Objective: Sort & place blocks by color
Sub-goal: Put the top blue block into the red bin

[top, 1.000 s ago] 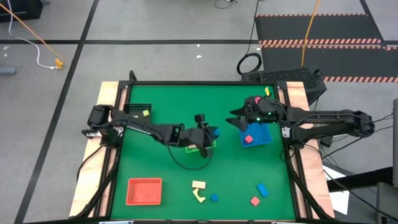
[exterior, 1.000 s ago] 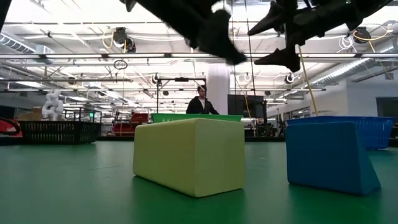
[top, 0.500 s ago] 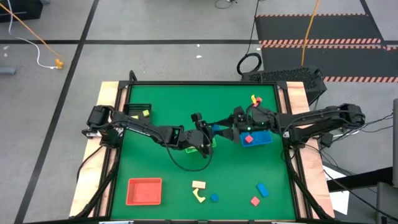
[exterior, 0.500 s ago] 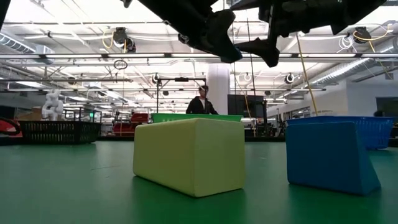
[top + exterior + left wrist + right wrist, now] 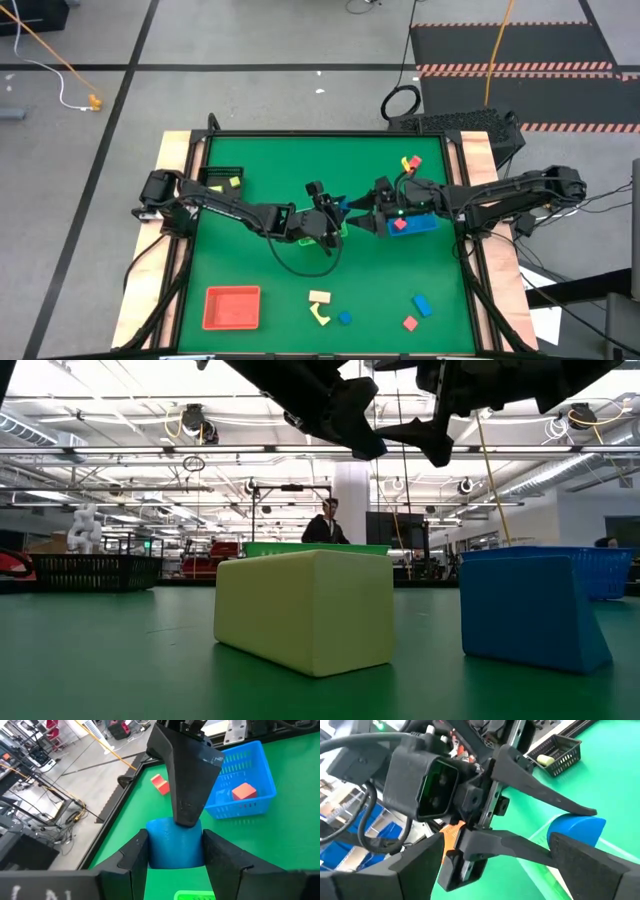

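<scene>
The table [image 5: 260,160] is green. Near its centre the left gripper [image 5: 175,852] clamps a blue cylinder [image 5: 174,844] between its fingers, above the green tray [image 5: 322,238]. The right gripper [image 5: 358,215] meets it there, jaws spread, one finger [image 5: 186,775] touching the cylinder's top. Just right of the grippers sits the blue basket [image 5: 414,222] holding a red block [image 5: 401,224]. Toward the table's front edge lie the red tray [image 5: 231,306], cream blocks [image 5: 320,306], two blue blocks [image 5: 421,304] and another red one [image 5: 410,323].

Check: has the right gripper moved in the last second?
Yes. The right gripper has swung frontward, toward the left gripper and its blue block.
</scene>
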